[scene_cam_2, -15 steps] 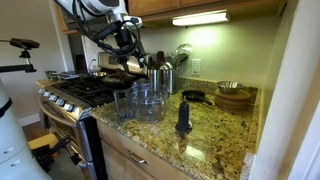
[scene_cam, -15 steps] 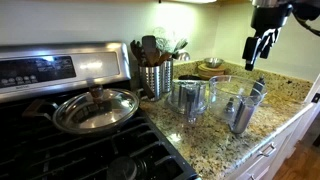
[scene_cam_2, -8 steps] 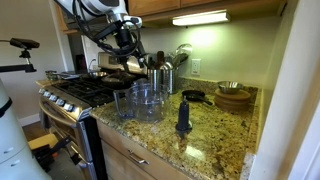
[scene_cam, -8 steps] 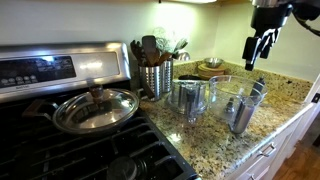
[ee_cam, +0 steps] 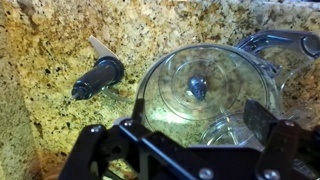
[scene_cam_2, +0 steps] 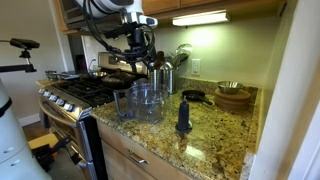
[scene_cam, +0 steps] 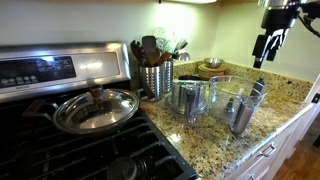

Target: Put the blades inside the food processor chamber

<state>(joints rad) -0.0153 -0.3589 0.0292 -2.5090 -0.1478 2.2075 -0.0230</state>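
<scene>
The food processor chamber, a wide clear bowl, stands on the granite counter in both exterior views point(scene_cam: 222, 93) point(scene_cam_2: 149, 100). The wrist view looks down into it point(ee_cam: 215, 75), with its centre post showing. The blades, a dark shaft piece, stand on the counter beside the bowl near the front edge point(scene_cam: 243, 108) point(scene_cam_2: 184, 114) point(ee_cam: 98, 77). My gripper point(scene_cam: 266, 47) point(scene_cam_2: 140, 47) point(ee_cam: 180, 132) hangs high above the bowl, open and empty.
A narrower clear container point(scene_cam: 188, 98) point(scene_cam_2: 122, 103) stands next to the bowl. A steel utensil holder point(scene_cam: 155, 78) and a stove with a lidded pan point(scene_cam: 96, 108) are alongside. Round wooden boards with a steel bowl on top sit at the back.
My gripper has shifted sideways a little, nearer above the bowl. Nothing on the counter has moved.
</scene>
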